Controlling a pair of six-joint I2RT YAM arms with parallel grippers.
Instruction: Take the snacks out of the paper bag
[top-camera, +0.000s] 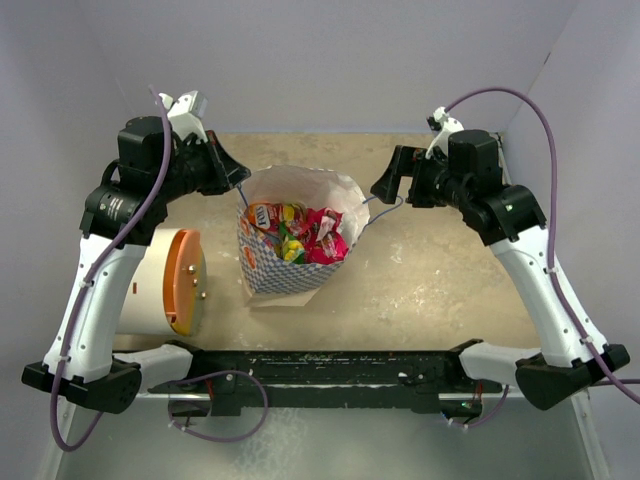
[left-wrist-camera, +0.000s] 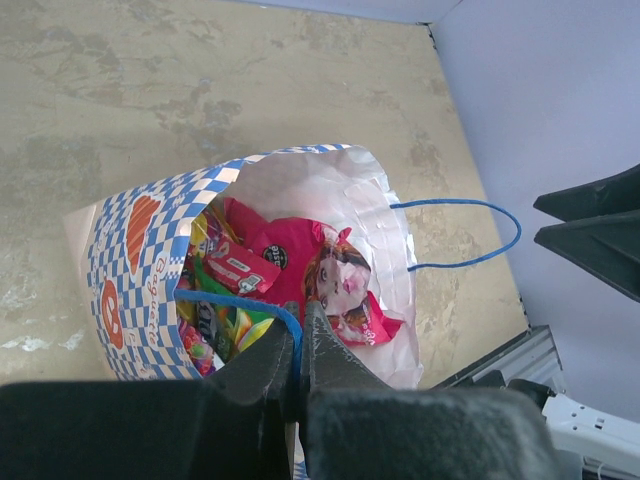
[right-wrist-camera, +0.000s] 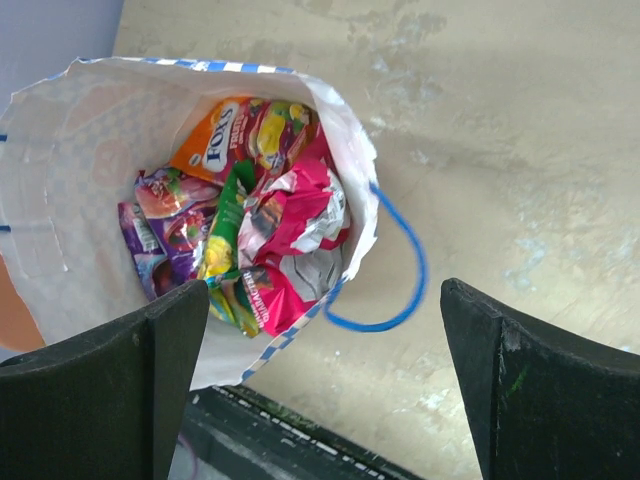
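Pinching a blue cord handle (left-wrist-camera: 240, 302), the left hand (left-wrist-camera: 298, 350) is pressed together at the paper bag (top-camera: 275, 272) mid-desk (top-camera: 440, 270). All the snacks (top-camera: 305, 232) I can see sit inside, none out; the right hand (top-camera: 388, 180) hangs spread just beside it.

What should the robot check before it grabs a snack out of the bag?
1. Left gripper shut on a handle: ok.
2. Right gripper open: ok.
3. Bag mouth open, snacks showing: ok.
4. Right gripper over the snacks: not ok, it hangs beside the bag, by the other handle.
5. Bag standing steady: cannot tell.
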